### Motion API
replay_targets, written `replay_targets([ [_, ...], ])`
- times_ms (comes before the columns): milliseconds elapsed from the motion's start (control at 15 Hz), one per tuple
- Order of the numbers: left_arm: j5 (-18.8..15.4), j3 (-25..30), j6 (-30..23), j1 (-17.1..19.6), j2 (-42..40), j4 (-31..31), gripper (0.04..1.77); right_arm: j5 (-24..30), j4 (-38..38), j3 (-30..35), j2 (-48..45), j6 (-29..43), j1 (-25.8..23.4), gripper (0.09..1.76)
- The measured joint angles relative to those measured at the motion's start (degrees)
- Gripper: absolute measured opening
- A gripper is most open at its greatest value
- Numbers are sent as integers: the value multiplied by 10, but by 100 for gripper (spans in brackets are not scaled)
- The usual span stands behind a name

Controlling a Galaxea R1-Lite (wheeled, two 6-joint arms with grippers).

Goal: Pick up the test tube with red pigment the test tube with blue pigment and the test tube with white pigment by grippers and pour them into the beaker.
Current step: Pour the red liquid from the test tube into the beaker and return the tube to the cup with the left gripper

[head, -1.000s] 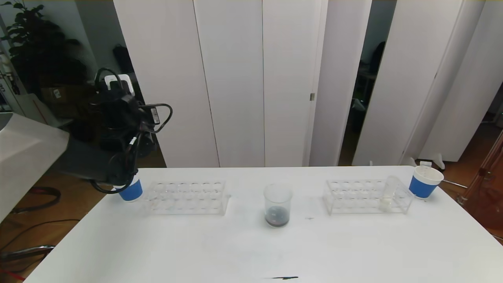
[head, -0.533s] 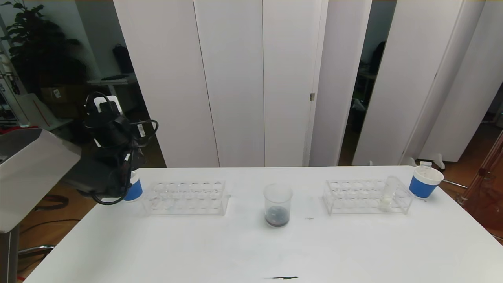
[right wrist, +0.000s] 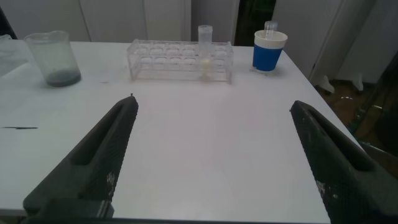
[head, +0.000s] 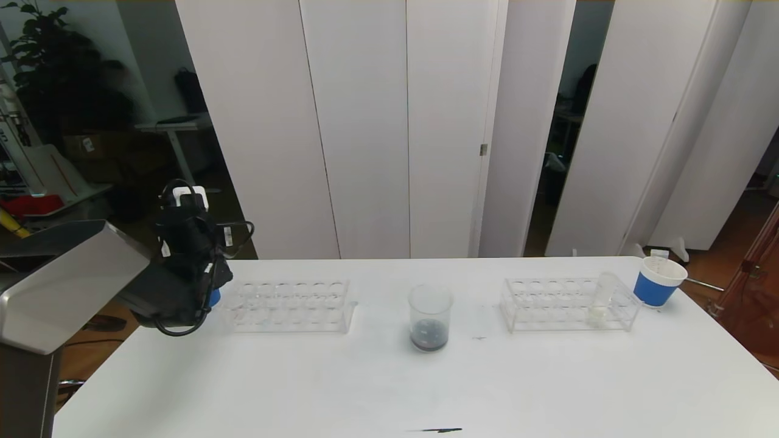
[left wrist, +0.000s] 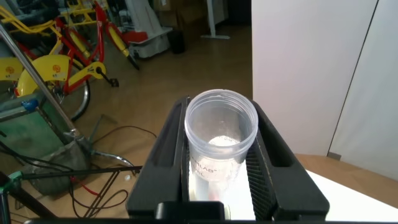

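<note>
Now left gripper (left wrist: 221,165) clamped on empty tube (left wrist: 221,134), left edge of head frame. Right gripper (right wrist: 214,155) apart, idle. White tube (head: 601,298) upright in right rack (head: 569,304), frame right; beaker (head: 430,316) centre. Right arm nearer; tube lies ahead.

Two racks (head: 286,306), two cups (head: 658,281), one beaker (head: 430,317)

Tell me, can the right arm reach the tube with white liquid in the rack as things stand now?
Probably yes. The right pincer is open and holds nothing, and bare table lies between it and the white tube, which stands in the rack.
</note>
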Motion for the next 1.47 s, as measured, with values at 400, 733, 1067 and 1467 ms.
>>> replay_targets([
  [400, -4, 12, 32, 13, 23, 19, 60, 0, 0, 0, 0, 0, 0, 175],
  [733, -27, 13, 49, 14, 31, 31, 60, 0, 0, 0, 0, 0, 0, 175],
  [1067, -21, 12, 43, 15, 31, 45, 60, 0, 0, 0, 0, 0, 0, 175],
  [1467, -20, 17, 38, 17, 31, 44, 95, 0, 0, 0, 0, 0, 0, 175],
])
